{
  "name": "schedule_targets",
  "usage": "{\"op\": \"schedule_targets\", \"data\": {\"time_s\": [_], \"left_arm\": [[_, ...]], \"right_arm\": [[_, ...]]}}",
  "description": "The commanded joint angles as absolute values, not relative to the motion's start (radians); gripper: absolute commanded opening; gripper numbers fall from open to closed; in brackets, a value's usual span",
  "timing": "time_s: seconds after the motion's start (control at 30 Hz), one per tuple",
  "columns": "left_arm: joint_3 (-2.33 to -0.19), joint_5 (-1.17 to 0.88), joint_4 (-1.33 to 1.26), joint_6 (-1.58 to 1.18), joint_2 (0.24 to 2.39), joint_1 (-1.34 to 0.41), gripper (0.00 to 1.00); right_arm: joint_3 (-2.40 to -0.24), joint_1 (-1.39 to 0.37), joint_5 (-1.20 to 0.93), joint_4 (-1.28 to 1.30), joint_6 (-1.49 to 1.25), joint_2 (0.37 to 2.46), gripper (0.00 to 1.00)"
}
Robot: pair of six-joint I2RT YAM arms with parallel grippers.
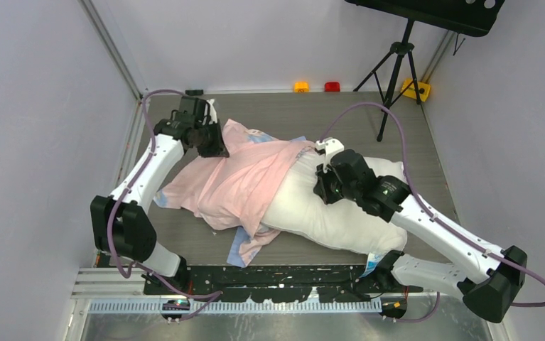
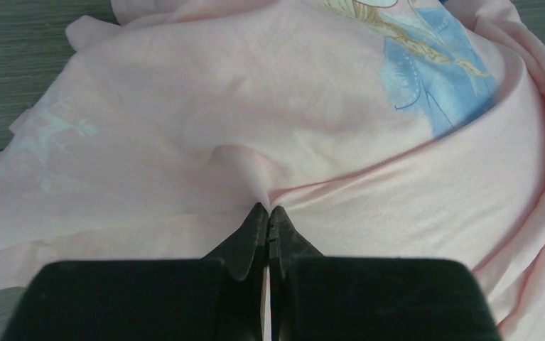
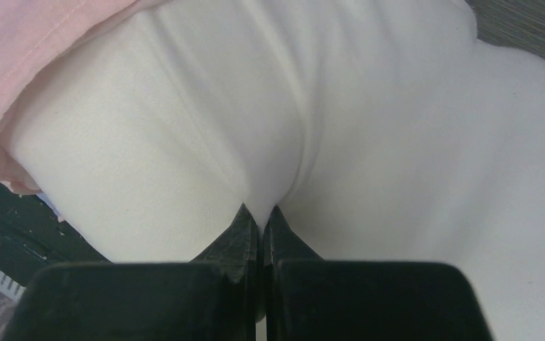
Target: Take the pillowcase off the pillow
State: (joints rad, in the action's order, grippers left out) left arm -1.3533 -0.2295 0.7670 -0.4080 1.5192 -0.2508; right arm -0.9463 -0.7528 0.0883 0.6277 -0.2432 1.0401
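left hand (image 2: 268, 210) pinching pillowcase (image 2: 184, 106) fold at tips; right hand (image 3: 261, 211) pinching pillow (image 3: 397, 156), pillowcase edge up-left.

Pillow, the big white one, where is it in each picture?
Top external: the pillow lies right of centre.
Left wrist: not in it; only the pink pillowcase shows.
Right wrist: it fills most of the picture.
Shared landmark: the pillowcase, centre-left from above, top left at the right wrist.
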Motion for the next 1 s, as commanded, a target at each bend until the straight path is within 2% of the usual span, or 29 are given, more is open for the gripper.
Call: {"op": "schedule_targets", "data": {"time_s": [0.0, 0.1, 0.3, 0.4, 0.57, 0.83, 0.97], "left_arm": [[-1.435, -0.096, 0.831, -0.352, 1.485, -0.211, 0.00], [-1.452, -0.010, 0.856, -0.378, 1.443, -0.128, 0.00], [-1.330, -0.049, 0.751, -0.496, 1.309, 0.169, 0.00], [-1.331, -0.035, 0.767, -0.504, 1.311, 0.239, 0.00], [-1.354, -0.009, 0.779, -0.515, 1.330, 0.276, 0.00], [-1.395, -0.047, 0.756, -0.544, 1.377, 0.276, 0.00], [-1.416, -0.008, 0.768, -0.536, 1.380, 0.277, 0.00]], "right_arm": [[-0.956, -0.752, 0.173, 0.694, -0.283, 0.998, 0.00], [-0.968, -0.752, 0.355, 0.733, -0.345, 0.982, 0.00], [-0.969, -0.750, 0.675, 0.770, -0.453, 0.856, 0.00], [-0.998, -0.745, 0.793, 0.811, -0.500, 0.767, 0.00], [-1.018, -0.744, 0.885, 0.795, -0.458, 0.610, 0.00], [-1.048, -0.744, 0.980, 0.838, -0.502, 0.568, 0.00], [-1.051, -0.744, 1.127, 0.822, -0.514, 0.509, 0.00]]}}
